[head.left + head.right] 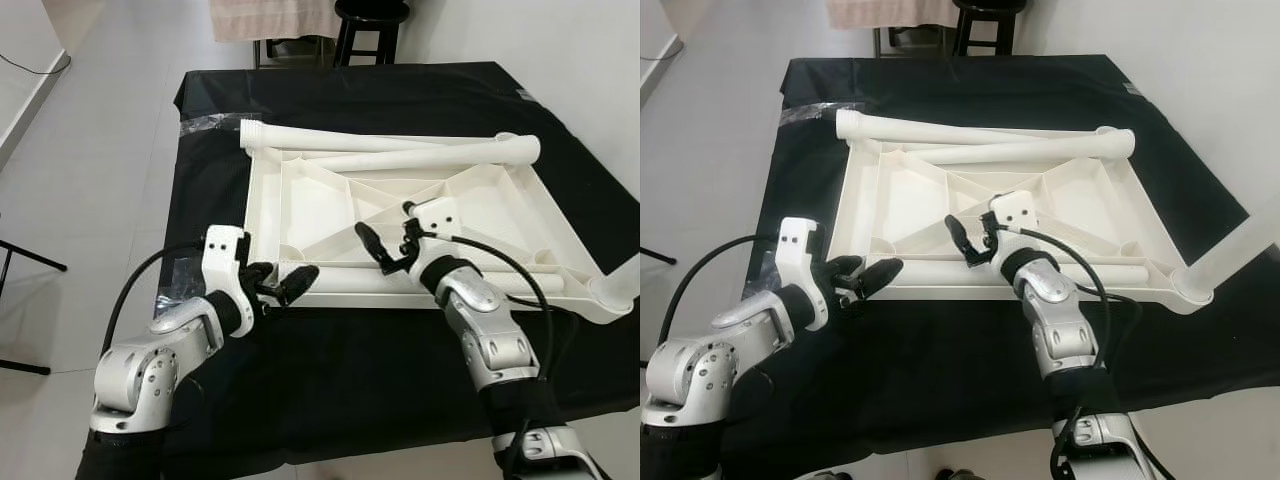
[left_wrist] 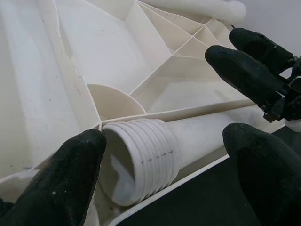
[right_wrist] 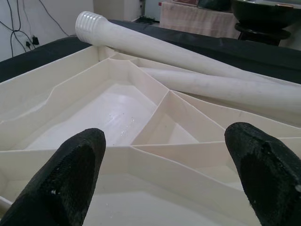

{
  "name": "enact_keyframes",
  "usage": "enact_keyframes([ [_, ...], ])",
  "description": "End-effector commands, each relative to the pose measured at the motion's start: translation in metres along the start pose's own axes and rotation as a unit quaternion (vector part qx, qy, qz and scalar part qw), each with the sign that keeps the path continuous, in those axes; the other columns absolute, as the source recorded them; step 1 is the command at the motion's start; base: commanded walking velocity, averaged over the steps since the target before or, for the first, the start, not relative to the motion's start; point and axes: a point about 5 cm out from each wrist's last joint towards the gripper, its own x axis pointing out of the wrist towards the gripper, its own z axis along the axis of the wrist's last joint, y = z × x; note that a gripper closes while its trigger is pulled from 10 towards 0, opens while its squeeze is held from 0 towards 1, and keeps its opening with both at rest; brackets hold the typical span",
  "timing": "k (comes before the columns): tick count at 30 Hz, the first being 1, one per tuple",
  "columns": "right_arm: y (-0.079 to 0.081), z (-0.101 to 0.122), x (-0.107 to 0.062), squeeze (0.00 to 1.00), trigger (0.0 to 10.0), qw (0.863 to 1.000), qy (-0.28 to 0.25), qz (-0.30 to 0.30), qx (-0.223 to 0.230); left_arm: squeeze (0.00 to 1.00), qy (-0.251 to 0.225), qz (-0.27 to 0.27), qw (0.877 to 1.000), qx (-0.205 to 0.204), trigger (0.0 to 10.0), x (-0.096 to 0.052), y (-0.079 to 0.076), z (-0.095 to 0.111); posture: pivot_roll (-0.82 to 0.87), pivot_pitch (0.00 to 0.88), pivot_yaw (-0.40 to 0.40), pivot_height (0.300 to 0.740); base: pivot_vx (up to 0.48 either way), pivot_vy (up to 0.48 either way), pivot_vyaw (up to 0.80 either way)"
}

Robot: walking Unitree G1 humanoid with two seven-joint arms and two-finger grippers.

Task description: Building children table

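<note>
The white children's tabletop (image 1: 300,190) lies upside down on a black-covered table (image 1: 360,350). Two loose white legs (image 1: 400,148) rest across its far side. Another leg (image 1: 340,272) lies in the near channel, its threaded end (image 2: 141,160) at the near-left corner. My left gripper (image 1: 285,276) is open, with its fingers (image 2: 61,179) either side of that threaded end and not touching it. Above the near rim, my right gripper (image 1: 385,238) stands open and empty, its fingers (image 3: 70,174) pointing across the ribbed underside.
A fourth leg (image 1: 618,288) sticks up from the tabletop's near-right corner. Clear plastic wrap (image 1: 212,122) lies at the far left of the cloth, and more (image 1: 175,285) lies beside my left arm. A black stool (image 1: 372,25) stands beyond the table.
</note>
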Motion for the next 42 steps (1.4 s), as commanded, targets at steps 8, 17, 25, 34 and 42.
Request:
enact_keyframes([
  [8,-0.004,0.003,-0.001,0.0,10.0,1.0,-0.006,-0.011,-0.001,0.0,0.063,-0.061,0.994,-0.069,10.0,0.012,-0.013,-0.012,0.05,0.193,-0.071,0.74,0.0,0.0,0.0],
  [17,-0.003,0.004,-0.001,0.0,10.0,1.0,-0.008,-0.012,0.001,0.0,0.129,-0.058,0.985,-0.101,10.0,0.02,-0.012,-0.016,0.05,0.194,-0.065,0.74,0.0,0.0,0.0],
  [25,-0.001,0.006,0.0,0.0,10.0,1.0,-0.012,-0.011,0.003,0.0,0.141,-0.114,0.974,-0.134,10.0,0.022,-0.019,-0.006,0.04,0.188,-0.059,0.74,0.0,0.0,0.0],
  [34,0.001,0.008,0.001,0.0,10.0,1.0,-0.017,-0.011,0.008,0.0,0.215,-0.201,0.947,-0.13,10.0,0.016,-0.029,-0.003,0.04,0.177,-0.057,0.74,0.0,0.0,0.0],
  [42,0.001,0.008,0.0,0.0,10.0,1.0,-0.018,-0.011,0.008,0.0,0.267,-0.205,0.93,-0.147,0.0,0.014,-0.026,-0.012,0.04,0.171,-0.053,0.74,0.0,0.0,0.0],
])
